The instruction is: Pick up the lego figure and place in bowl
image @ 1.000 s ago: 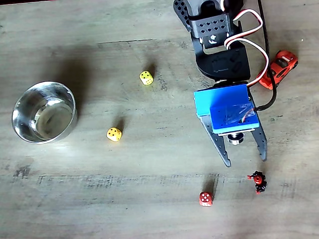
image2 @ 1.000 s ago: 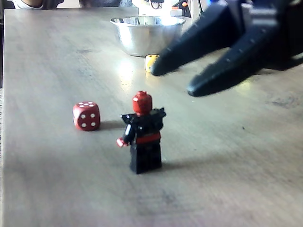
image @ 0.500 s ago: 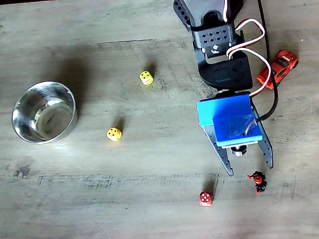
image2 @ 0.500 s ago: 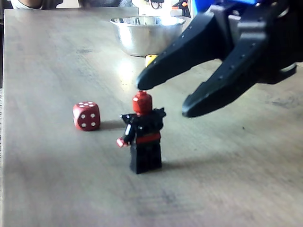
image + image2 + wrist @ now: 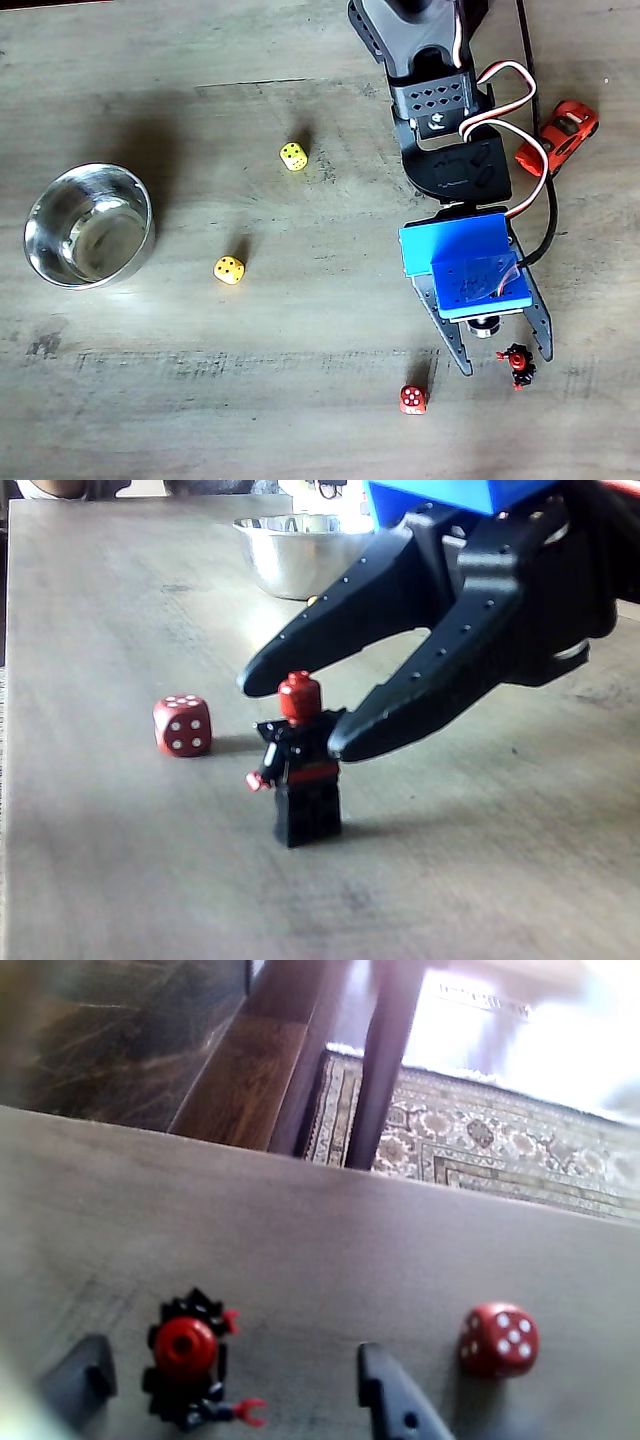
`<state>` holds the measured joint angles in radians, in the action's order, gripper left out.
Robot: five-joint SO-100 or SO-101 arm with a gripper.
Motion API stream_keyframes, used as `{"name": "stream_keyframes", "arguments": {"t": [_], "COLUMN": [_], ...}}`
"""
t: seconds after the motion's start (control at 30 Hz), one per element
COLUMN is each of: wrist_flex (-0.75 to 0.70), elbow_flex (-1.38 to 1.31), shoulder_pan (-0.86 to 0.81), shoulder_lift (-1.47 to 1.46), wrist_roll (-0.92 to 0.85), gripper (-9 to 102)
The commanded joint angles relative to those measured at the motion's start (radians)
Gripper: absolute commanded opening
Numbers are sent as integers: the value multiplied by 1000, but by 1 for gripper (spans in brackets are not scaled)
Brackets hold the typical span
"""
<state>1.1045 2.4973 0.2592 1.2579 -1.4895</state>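
Observation:
The lego figure (image 5: 517,365) (image 5: 302,765) (image 5: 190,1372), black with a red head, stands upright on the table. My gripper (image 5: 506,362) (image 5: 292,715) (image 5: 235,1380) is open and hangs just over it, one finger on each side of the red head, not touching. In the wrist view the figure sits between the two fingertips (image 5: 385,1390), nearer the left one. The steel bowl (image 5: 88,226) (image 5: 306,552) stands far off at the table's left in the top-down fixed view, behind the gripper in the low one.
A red die (image 5: 412,399) (image 5: 183,724) (image 5: 499,1339) lies close beside the figure. Two yellow dice (image 5: 229,269) (image 5: 293,156) lie mid-table. A red-orange toy car (image 5: 558,136) sits by the arm's cable. The table edge (image 5: 300,1175) is just beyond the figure.
The arm has reached out and lowered, bringing the open fingers from short of the figure to either side of its head. The figure and dice have not moved.

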Motion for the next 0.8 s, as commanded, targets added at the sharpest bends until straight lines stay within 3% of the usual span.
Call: {"name": "stream_keyframes", "arguments": {"t": [0.0, 0.5, 0.77], "wrist_flex": [20, 20, 20], "elbow_flex": [-38, -40, -181], "shoulder_pan": [-6, 6, 8], "shoulder_lift": [-5, -18, -137], "wrist_roll": [-5, 5, 8], "gripper": [29, 28, 28]}}
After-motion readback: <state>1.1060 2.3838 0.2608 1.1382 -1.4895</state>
